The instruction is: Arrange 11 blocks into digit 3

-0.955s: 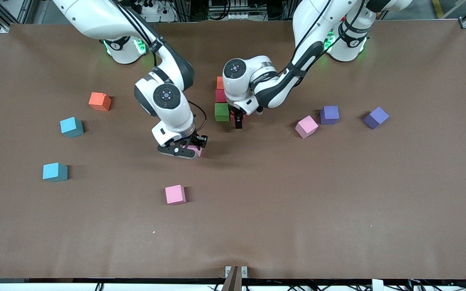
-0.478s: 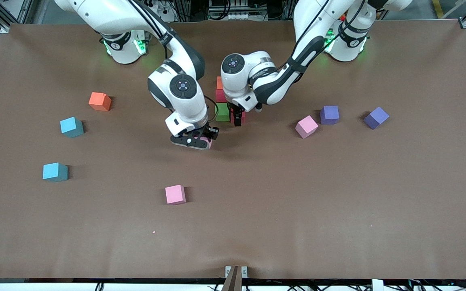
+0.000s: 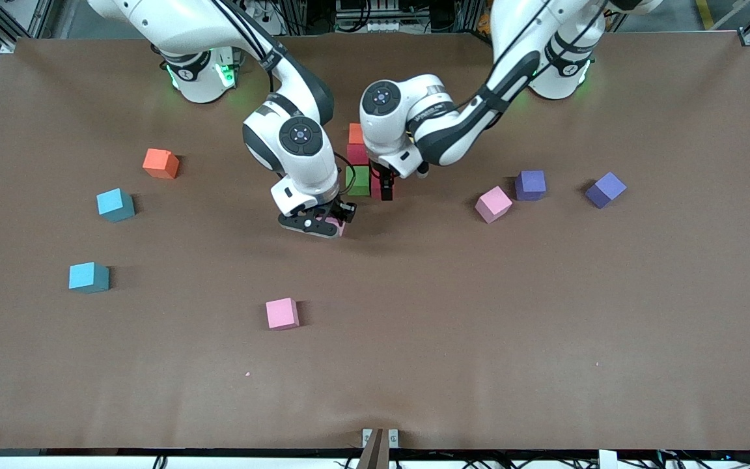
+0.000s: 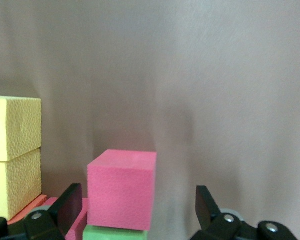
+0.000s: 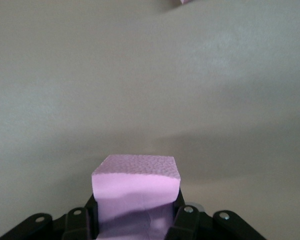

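Right gripper farther from the green block, clamped on pink cube; left gripper nearer; yellow blocks only left-wrist-visible.

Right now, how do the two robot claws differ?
The right gripper is shut on a pink block, carried over the table just in front of the green block. The left gripper is open and holds nothing; it hangs over a red block in the cluster. Both point downward.

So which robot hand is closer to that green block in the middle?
The left. The open left gripper hangs right beside the green block, over the cluster. The right gripper, shut on a pink block, is over bare table a little nearer the camera.
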Motion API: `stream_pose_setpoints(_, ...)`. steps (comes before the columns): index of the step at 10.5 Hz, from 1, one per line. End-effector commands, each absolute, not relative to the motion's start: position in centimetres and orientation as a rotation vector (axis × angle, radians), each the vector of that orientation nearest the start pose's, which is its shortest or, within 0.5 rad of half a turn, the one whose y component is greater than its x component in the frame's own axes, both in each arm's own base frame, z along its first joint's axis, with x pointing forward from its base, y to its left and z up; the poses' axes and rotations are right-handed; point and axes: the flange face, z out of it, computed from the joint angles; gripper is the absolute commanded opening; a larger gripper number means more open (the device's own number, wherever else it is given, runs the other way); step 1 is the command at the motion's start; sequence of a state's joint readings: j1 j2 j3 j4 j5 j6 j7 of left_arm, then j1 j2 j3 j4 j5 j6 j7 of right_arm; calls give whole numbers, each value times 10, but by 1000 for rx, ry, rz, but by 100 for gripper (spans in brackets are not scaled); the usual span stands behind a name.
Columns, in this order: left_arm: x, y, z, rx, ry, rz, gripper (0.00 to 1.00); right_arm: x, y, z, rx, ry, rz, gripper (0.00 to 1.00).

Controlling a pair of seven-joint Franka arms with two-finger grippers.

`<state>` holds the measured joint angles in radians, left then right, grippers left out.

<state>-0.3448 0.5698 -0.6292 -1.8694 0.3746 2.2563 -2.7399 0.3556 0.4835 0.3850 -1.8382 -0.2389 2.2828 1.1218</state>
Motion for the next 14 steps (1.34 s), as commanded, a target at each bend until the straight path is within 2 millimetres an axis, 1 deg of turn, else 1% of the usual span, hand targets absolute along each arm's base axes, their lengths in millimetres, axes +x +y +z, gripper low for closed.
stream_pose_setpoints(1,400,-475,277,2192,2347,13,100,466,439,263,-3118,480,35,20)
stream_pose_setpoints(2,409,-465,282,2234,2317,31,100,452,452,257,-3130,459,38,21)
stream_pose_setpoints(3,420,-451,286,2272,2299,51,100,446,460,251,-3128,470,43,20)
stream_pose_setpoints(4,434,-436,294,2302,2278,72,100,444,464,246,-3113,468,41,20)
stream_pose_setpoints(5,446,-422,301,2337,2245,87,100,443,464,239,-3121,417,47,20)
stream_pose_setpoints(6,459,-406,309,2368,2212,100,100,442,464,233,-3144,292,44,20)
stream_pose_setpoints(7,474,-389,316,2390,2178,108,100,442,464,231,-3150,228,45,20)
stream_pose_setpoints(9,494,-363,331,2469,2072,131,100,444,466,232,-3148,95,34,20)
stream_pose_setpoints(10,507,-346,337,2499,2031,136,100,443,469,229,-3123,90,20,20)
stream_pose_setpoints(11,516,-334,342,2539,1975,141,100,436,477,224,-3109,80,18,20)
stream_pose_setpoints(13,535,-312,346,2594,1893,131,100,428,484,220,-3113,43,19,21)
stream_pose_setpoints(14,537,-312,340,2646,1831,114,100,426,485,220,-3117,21,15,21)
